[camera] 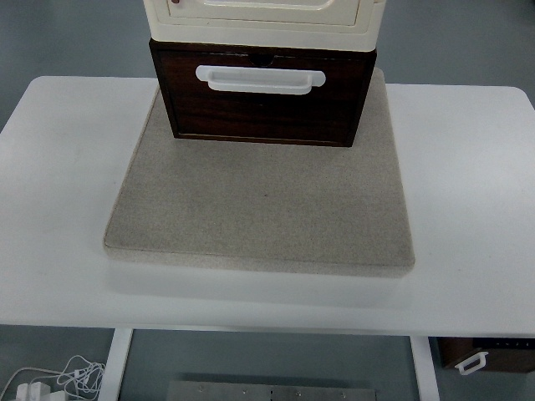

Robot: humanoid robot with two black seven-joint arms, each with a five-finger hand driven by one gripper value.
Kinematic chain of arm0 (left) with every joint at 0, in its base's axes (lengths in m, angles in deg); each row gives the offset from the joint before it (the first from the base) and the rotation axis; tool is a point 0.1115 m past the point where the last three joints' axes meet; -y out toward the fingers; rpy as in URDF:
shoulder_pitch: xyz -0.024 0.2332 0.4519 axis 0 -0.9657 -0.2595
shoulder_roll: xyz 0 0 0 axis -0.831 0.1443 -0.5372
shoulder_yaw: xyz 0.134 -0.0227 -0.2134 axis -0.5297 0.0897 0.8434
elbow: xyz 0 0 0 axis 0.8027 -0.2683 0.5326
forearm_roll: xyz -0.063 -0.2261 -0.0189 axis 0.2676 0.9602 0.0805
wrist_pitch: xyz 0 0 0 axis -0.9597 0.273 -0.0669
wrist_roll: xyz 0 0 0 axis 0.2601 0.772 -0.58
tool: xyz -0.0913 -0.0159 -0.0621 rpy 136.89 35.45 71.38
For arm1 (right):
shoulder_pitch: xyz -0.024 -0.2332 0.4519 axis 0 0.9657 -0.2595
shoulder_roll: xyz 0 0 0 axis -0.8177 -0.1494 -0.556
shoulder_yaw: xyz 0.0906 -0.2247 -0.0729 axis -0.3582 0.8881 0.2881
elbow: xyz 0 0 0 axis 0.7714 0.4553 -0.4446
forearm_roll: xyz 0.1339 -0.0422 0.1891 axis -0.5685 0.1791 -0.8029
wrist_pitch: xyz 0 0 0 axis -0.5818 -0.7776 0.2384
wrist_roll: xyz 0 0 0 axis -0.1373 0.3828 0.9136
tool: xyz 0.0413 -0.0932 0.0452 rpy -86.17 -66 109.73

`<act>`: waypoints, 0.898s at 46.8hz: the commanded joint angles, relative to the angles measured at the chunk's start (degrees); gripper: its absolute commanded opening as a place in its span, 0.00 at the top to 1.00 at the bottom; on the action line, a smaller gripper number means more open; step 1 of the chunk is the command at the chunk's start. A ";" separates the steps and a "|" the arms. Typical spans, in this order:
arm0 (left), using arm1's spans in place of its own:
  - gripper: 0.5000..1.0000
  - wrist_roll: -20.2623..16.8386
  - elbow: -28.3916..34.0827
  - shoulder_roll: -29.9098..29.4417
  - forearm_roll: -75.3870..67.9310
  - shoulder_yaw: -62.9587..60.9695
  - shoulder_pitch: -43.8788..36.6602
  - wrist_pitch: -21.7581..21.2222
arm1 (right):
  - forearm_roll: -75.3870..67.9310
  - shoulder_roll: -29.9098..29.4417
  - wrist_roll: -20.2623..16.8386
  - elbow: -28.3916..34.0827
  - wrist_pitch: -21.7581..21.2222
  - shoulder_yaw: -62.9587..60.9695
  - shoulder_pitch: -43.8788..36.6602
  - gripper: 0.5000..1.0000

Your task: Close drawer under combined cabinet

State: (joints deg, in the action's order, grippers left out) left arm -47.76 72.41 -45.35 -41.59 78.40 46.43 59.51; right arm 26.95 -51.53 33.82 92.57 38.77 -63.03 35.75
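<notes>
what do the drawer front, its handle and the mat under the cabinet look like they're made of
Drawer front: seemingly dark wood or veneer, faint grain and a slight sheen. Handle: likely white plastic, smooth and moulded. Mat: beige woven or felt-like fabric, matte with a fine speckled texture.

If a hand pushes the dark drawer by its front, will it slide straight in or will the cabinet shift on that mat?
The drawer looks like rigid wood, so it should probably not flex. Its wide white handle is centred, so a middle push likely goes straight. The cabinet sits on a cloth-like mat, which may grip it, though a tall stack could rock.

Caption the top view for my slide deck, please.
Dark wooden drawer with white handle under a cream cabinet, on a beige mat.
</notes>
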 commanded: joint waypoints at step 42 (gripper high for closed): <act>0.01 -2.00 2.82 13.06 13.50 0.00 -16.50 -2.91 | -0.19 0.00 0.00 0.08 -0.29 -0.04 0.36 0.10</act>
State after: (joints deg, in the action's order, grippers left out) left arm -49.66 75.36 -33.22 -28.36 78.40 30.06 56.29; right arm 26.75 -51.53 33.82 92.56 38.48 -63.07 36.12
